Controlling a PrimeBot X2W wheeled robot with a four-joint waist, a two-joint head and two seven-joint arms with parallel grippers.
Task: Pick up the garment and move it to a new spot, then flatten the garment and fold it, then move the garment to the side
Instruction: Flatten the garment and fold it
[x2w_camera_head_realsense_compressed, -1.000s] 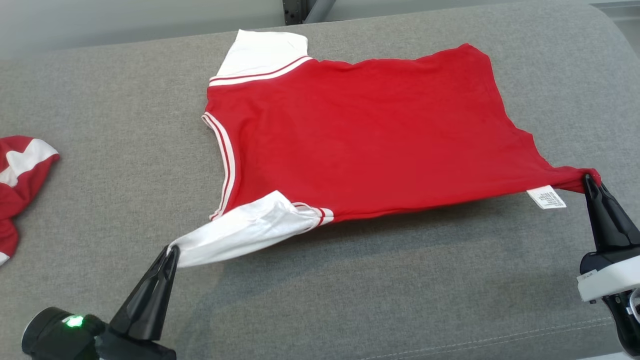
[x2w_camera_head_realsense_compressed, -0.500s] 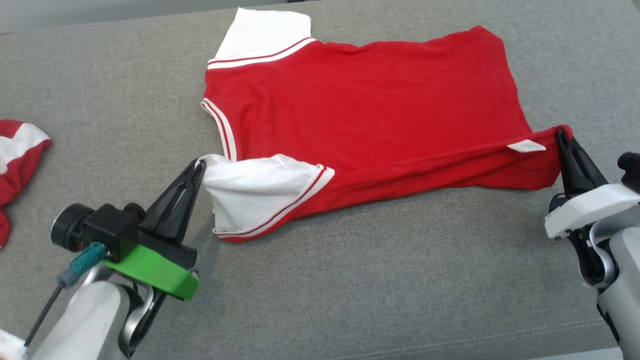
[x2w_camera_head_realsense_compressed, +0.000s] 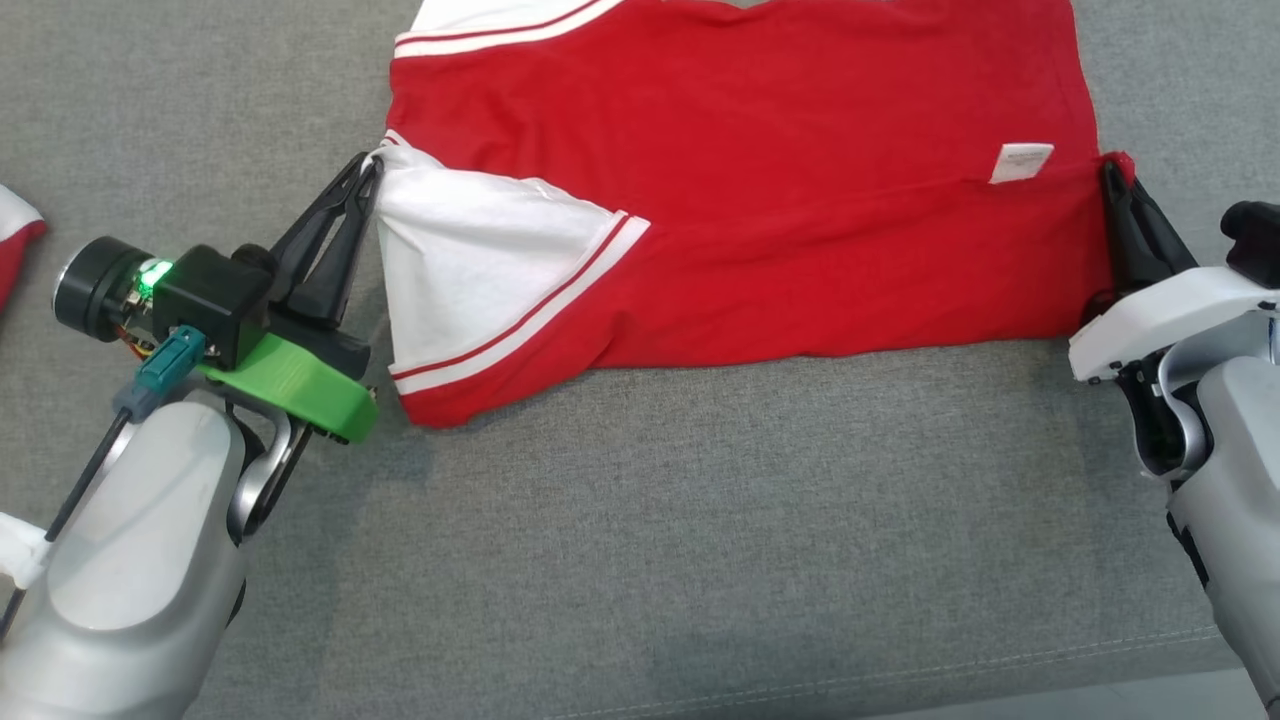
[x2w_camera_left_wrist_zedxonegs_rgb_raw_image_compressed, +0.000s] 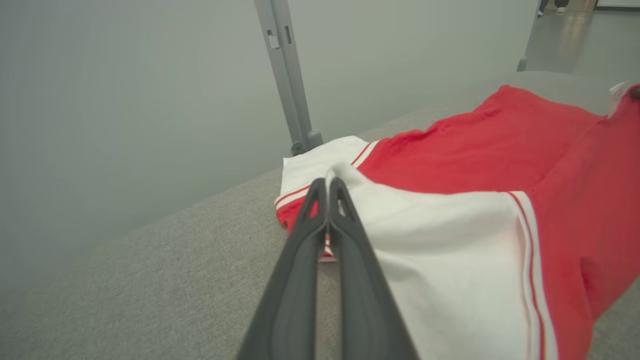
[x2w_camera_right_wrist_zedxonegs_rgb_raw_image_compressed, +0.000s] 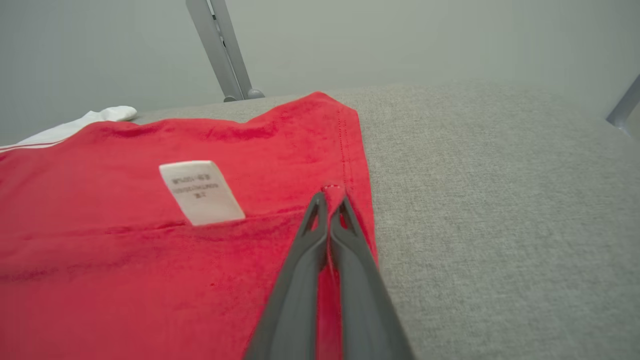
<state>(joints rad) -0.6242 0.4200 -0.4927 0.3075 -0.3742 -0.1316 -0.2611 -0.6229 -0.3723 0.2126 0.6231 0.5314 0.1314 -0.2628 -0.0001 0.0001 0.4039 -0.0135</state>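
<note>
The shirt (x2w_camera_head_realsense_compressed: 780, 200) lies on the upholstered surface (x2w_camera_head_realsense_compressed: 700, 520), its near part turned over onto the rest. The left gripper (x2w_camera_head_realsense_compressed: 372, 165) is at the folded-over sleeve (x2w_camera_head_realsense_compressed: 470, 260) on the left end. The right gripper (x2w_camera_head_realsense_compressed: 1110, 172) is at the hem corner on the right end, just right of the care label (x2w_camera_head_realsense_compressed: 1020, 162). A second garment (x2w_camera_head_realsense_compressed: 15, 235) lies well apart, far left.

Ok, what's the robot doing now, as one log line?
step: folding | left gripper: shut on white sleeve | right gripper: shut on hem corner | red shirt: near edge folded over
</note>
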